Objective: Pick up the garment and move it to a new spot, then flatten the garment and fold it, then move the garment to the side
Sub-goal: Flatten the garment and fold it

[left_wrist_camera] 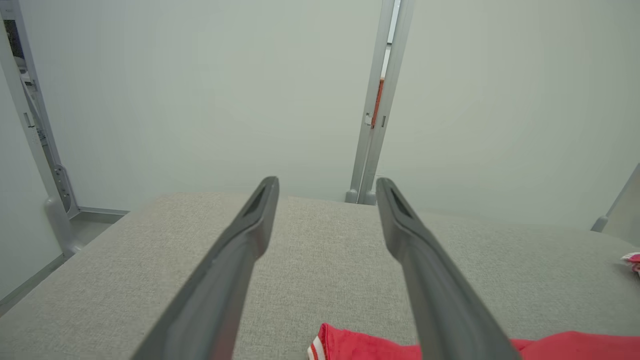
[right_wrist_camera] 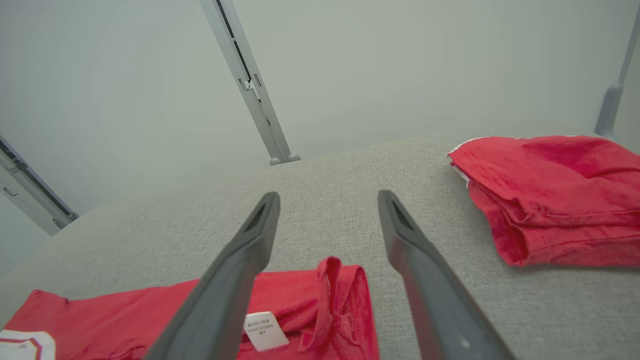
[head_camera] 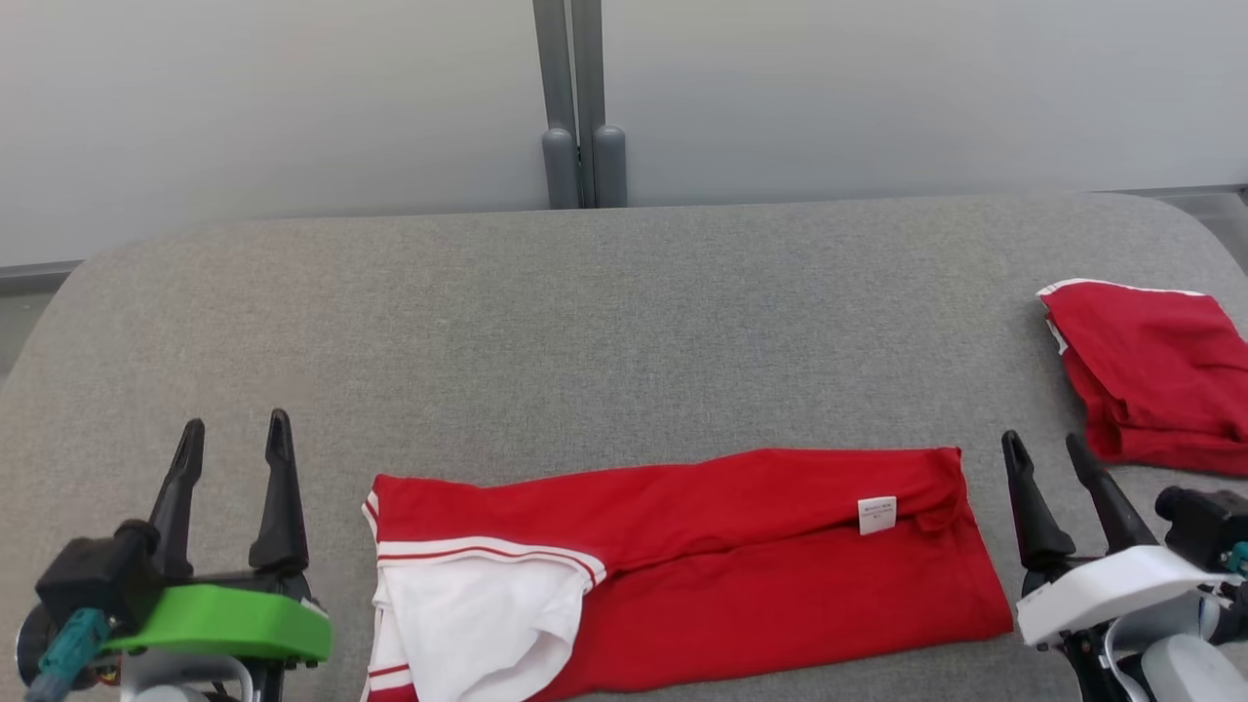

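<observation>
Both arms are low at the near edge of the grey table [head_camera: 624, 322], and nothing is in either grip. The left end effector [head_camera: 236, 421] has its two dark fingers spread wide, with bare grey cloth between them and no fabric touching them. The right end effector [head_camera: 1043, 439] is the same: fingers wide apart, tips pointing away from the robot, holding nothing.

Between the two lies the garment [head_camera: 741, 556], red and folded into a long band that runs from one end effector to the other. Its striped end, with white trim [head_camera: 487, 551] and a white inner side turned out, sits just to the right of the left end effector, near it but not touching. In the left wrist view a red corner with white stripes peeks in low, beside the right-hand finger.

The other end of the garment carries a small white label [head_camera: 877, 515]. That end stops just to the left of the right end effector, with a narrow strip of table between them. In the right wrist view the label lies right beside the left-hand finger, and the bunched red hem lies between the two fingers.

Ahead of the right end effector and out to its right lies a second red garment [head_camera: 1160, 380], folded into a compact pile with a white edge, well apart from the long one.

Beyond the table's far edge, a grey post [head_camera: 582, 107] rises against the pale wall [head_camera: 273, 97].
</observation>
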You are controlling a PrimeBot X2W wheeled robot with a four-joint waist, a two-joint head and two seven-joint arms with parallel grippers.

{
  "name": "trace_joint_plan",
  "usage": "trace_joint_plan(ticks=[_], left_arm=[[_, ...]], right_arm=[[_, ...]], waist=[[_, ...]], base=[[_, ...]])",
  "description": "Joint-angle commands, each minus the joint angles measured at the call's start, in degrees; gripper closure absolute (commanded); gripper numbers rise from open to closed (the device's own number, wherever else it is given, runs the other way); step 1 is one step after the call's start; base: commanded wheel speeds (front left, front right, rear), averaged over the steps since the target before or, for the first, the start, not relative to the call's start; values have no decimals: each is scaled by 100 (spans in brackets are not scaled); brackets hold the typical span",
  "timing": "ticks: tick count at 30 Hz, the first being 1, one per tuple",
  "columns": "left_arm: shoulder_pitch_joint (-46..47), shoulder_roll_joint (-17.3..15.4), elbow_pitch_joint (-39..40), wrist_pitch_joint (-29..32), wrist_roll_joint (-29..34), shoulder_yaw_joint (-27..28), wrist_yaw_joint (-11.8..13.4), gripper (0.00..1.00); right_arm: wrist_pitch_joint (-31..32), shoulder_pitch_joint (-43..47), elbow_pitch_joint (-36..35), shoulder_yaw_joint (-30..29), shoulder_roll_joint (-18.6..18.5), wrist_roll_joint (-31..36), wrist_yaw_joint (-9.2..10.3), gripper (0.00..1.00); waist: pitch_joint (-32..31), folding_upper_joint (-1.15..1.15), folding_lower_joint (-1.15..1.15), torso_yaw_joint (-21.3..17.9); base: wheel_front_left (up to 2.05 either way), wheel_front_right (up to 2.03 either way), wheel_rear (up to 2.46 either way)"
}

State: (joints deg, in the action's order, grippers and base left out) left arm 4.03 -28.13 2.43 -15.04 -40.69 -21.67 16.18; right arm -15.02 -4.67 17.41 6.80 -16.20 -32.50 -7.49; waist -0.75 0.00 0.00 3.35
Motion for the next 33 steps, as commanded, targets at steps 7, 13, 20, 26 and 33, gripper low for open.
trace_joint_plan(ticks=[7, 13, 20, 26, 33], left_arm=[[-648, 643, -146, -16, 735, 645, -548, 0], [-675, 947, -312, -16, 1000, 890, -929, 0], [-493, 1227, -565, -16, 1199, 951, -1269, 0], [-370, 1348, -736, -17, 1327, 971, -1443, 0], [-323, 1416, -890, -16, 1419, 996, -1553, 0]], right_arm=[[255, 220, -192, -208, 201, 251, 0, 0], [797, 5, -5, -336, 324, 338, 0, 0], [1591, -619, 1069, -649, 667, 514, 0, 0], [2242, -1083, 2180, -1042, 813, 722, 0, 0], [3032, -1347, 2890, -1175, 1013, 769, -1, 0]], waist=[[10, 0, 0, -39], [56, 0, 0, 9], [198, 0, 0, 172], [275, 0, 0, 361], [285, 0, 0, 491]], base=[[0, 0, 0], [0, 0, 0], [0, 0, 0], [0, 0, 0], [0, 0, 0]])
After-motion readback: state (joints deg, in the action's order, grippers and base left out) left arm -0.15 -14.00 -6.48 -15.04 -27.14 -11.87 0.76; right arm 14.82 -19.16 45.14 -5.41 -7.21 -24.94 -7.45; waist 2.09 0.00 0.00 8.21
